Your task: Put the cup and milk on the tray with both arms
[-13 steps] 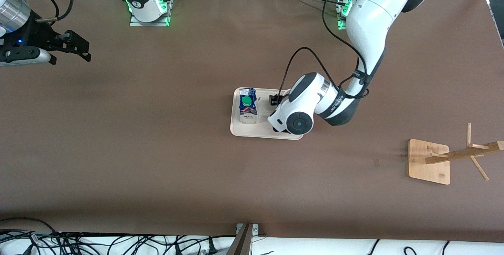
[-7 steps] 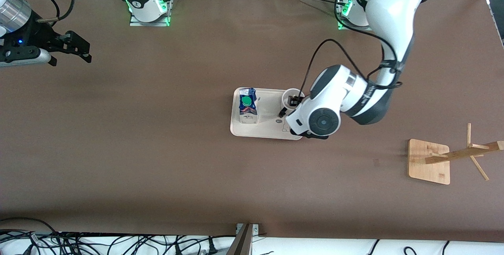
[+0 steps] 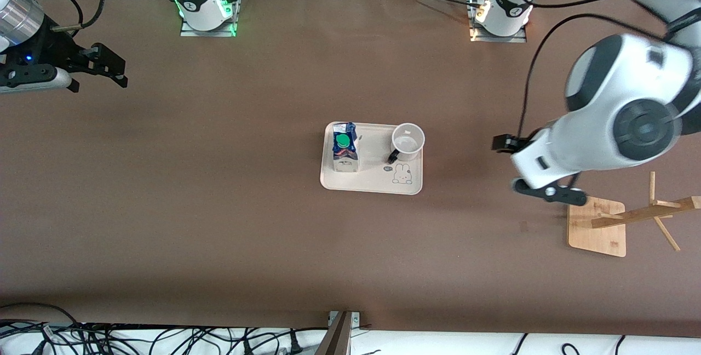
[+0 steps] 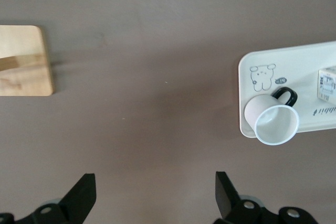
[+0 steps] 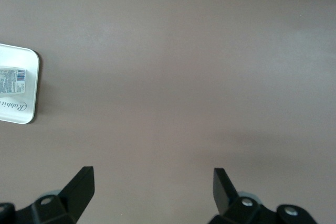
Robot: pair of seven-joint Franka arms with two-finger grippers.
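The cream tray (image 3: 372, 182) lies in the middle of the table. The milk (image 3: 345, 149) stands on it at the right arm's end. The cup (image 3: 408, 141) stands upright on it at the left arm's end, next to the rabbit drawing, with nothing holding it. My left gripper (image 3: 528, 170) is open and empty, up over bare table between the tray and the wooden rack. In the left wrist view the gripper (image 4: 156, 198) is apart from the cup (image 4: 273, 121) and the tray (image 4: 299, 61). My right gripper (image 3: 109, 67) is open and empty and waits at the right arm's end.
A wooden rack with a square base (image 3: 597, 223) and slanted pegs stands near the left arm's end; its base shows in the left wrist view (image 4: 23, 61). The right wrist view shows a tray corner (image 5: 29, 61) with the milk (image 5: 11, 80). Cables lie along the front edge.
My left gripper has let go of the cup on the tray, then risen and swung toward the left arm's end of the table. The right arm has not moved.
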